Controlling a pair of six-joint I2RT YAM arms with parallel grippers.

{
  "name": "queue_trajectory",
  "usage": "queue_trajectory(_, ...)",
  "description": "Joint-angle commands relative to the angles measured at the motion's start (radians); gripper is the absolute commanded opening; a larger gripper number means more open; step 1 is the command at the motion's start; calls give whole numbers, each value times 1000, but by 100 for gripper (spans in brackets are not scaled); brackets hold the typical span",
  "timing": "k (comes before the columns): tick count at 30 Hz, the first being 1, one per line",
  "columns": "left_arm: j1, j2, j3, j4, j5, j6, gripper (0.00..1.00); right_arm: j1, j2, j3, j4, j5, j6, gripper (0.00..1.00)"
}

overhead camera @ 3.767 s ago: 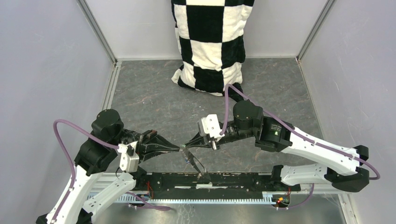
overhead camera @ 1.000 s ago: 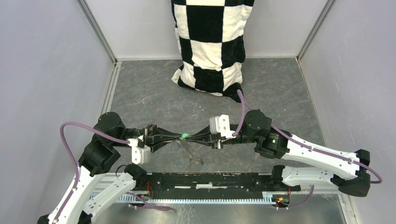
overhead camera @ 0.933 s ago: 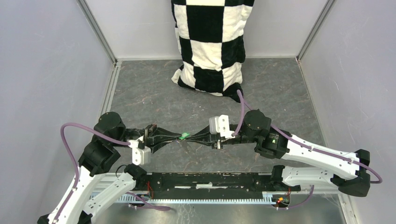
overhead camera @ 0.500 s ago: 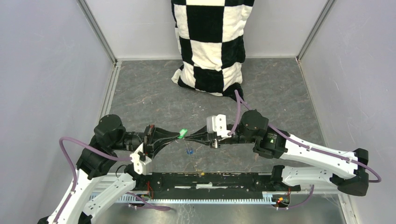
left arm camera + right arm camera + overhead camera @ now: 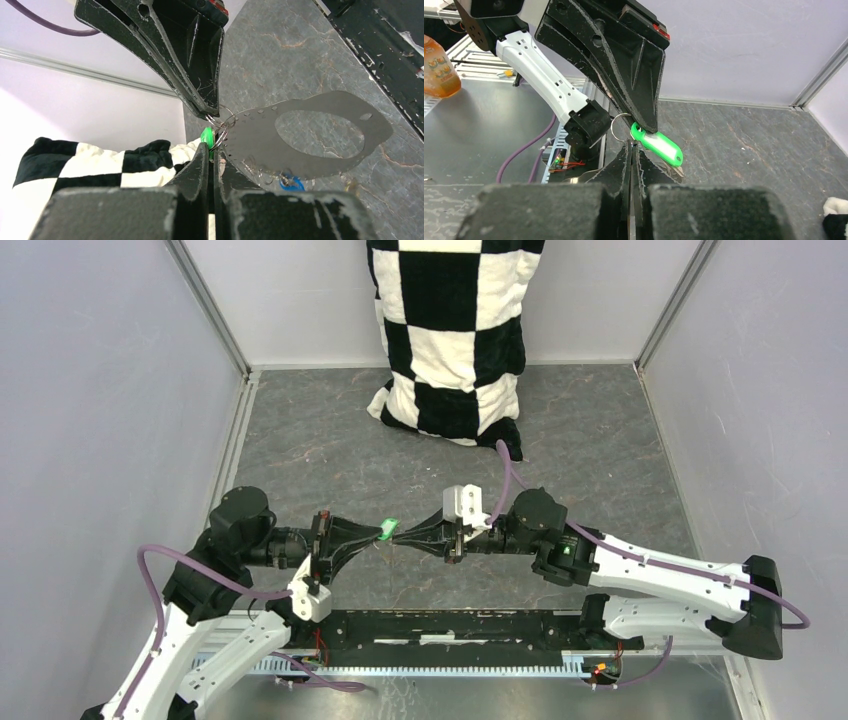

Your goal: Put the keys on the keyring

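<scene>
My two grippers meet tip to tip above the floor's near middle. The left gripper [image 5: 383, 533] [image 5: 210, 146] is shut on the green key [image 5: 389, 528] [image 5: 206, 136] [image 5: 657, 144], a green tag with a pale label. The right gripper [image 5: 402, 537] [image 5: 631, 145] is shut on the keyring [image 5: 260, 145], a flat grey strap loop, at its thin silver rings [image 5: 223, 120] [image 5: 619, 125]. The strap hangs out sideways from that grip. A blue key [image 5: 291, 184] shows under the strap's lower edge. From above the strap is hidden.
A black-and-white checkered cloth [image 5: 450, 330] [image 5: 100, 160] hangs at the back wall and touches the grey floor. A black rail [image 5: 450, 625] runs along the near edge between the arm bases. Pale walls [image 5: 100, 390] close both sides.
The left wrist has rolled and both arms have shifted slightly, while the tips stay together with the green key. The strap and keys hanging below them no longer show from above.
</scene>
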Motion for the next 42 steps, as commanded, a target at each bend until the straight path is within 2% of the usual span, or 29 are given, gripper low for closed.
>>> queue_trajectory(1,-1,-11,-14,-87,-14,71,4,-5,-40,-1,197,49,44,0)
queue_trajectory(2,-1,-15,-17,-87,-22,74,7,-5,-42,-3,199,49,45,0)
queue_trajectory(3,-1,-21,-20,-87,-30,79,15,-5,-43,-4,200,49,44,0)
queue_trajectory(5,-1,-34,-27,-86,-35,81,49,-6,-39,-2,197,37,44,0)
queue_trajectory(7,-1,-46,-30,-86,-27,72,54,-6,-33,7,182,27,44,0)
queue_trajectory(9,-1,-44,-21,-83,-12,27,63,-6,-26,19,158,20,44,0)
queue_trajectory(10,-1,-38,-12,-81,-7,-10,74,-5,-24,24,144,18,36,0)
queue_trajectory(12,-1,-15,19,-81,6,-102,82,-6,-19,40,106,18,10,0)
queue_trajectory(14,-1,17,59,-80,30,-196,99,-5,-15,56,72,22,-12,0)
queue_trajectory(15,-1,34,81,-80,38,-234,100,-5,-13,61,60,21,-22,0)
queue_trajectory(18,-1,75,129,-30,37,-358,100,-6,-12,69,46,19,-34,0)
queue_trajectory(22,-1,102,141,165,14,-612,97,-5,-1,87,11,21,-57,0)
queue_trajectory(25,-1,129,160,233,42,-745,79,-5,-2,86,7,38,-69,0)
queue_trajectory(28,-1,166,173,236,73,-839,63,-6,-6,72,32,53,-71,1)
queue_trajectory(30,-1,182,176,225,94,-871,46,-5,-5,65,43,59,-69,0)
queue_trajectory(33,-1,195,182,197,135,-890,33,-6,-9,51,66,82,-69,0)
queue_trajectory(38,-1,203,180,155,138,-877,25,-5,-23,36,89,108,-70,0)
queue_trajectory(42,-1,200,174,133,103,-845,23,-5,-37,21,105,121,-67,0)
